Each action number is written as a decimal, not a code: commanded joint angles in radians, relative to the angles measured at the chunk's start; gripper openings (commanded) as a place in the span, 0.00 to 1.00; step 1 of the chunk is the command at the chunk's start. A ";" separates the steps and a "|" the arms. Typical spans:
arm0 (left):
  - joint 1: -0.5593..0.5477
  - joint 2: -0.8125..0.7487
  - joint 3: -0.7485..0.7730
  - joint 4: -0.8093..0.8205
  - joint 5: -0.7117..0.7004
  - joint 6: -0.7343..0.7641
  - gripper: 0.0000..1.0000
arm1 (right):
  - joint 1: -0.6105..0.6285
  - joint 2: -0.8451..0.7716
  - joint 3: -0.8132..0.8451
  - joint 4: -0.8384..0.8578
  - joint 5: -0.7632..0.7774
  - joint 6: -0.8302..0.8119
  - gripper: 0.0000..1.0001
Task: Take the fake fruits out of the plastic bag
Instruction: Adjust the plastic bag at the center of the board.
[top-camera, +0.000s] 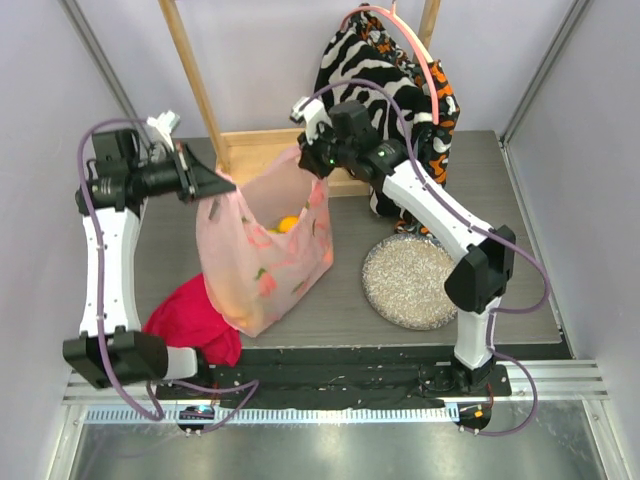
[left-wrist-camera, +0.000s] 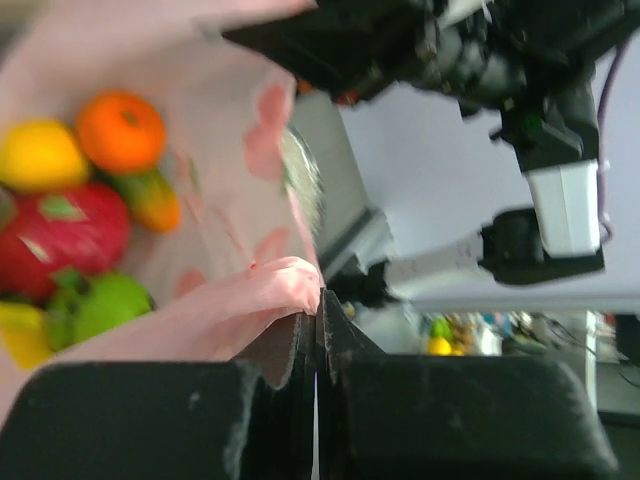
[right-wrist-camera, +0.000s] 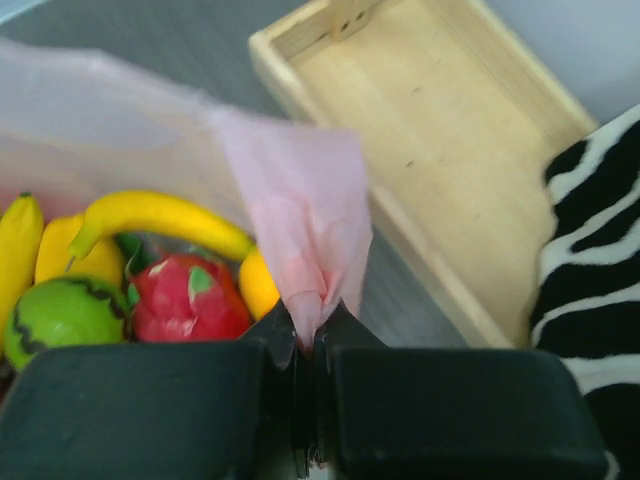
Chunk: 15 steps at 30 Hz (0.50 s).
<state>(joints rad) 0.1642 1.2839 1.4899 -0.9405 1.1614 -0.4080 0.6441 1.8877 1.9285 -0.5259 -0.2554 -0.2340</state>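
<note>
The pink plastic bag hangs open between both grippers above the table. My left gripper is shut on the bag's left rim. My right gripper is shut on the bag's right rim. The fake fruits lie inside the bag: an orange, a lemon, a red fruit and a green fruit. The right wrist view shows a banana, a red fruit and a green fruit. From the top only an orange fruit shows.
A silvery round plate lies right of the bag. A magenta-red cloth lies at the front left. A wooden tray and a zebra-patterned fabric bag stand at the back.
</note>
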 joint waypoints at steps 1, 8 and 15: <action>0.000 0.174 0.292 0.289 -0.140 -0.103 0.00 | -0.066 0.062 0.261 0.116 0.079 0.078 0.01; 0.000 0.221 0.460 0.329 -0.144 -0.115 0.00 | -0.132 -0.004 0.325 0.191 0.100 0.027 0.01; -0.005 0.026 -0.003 0.281 -0.147 -0.062 0.00 | -0.133 -0.189 -0.082 0.192 0.093 -0.024 0.01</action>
<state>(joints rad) 0.1638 1.4235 1.6951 -0.6380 1.0142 -0.4995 0.5007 1.8202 2.0018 -0.3996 -0.1753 -0.2310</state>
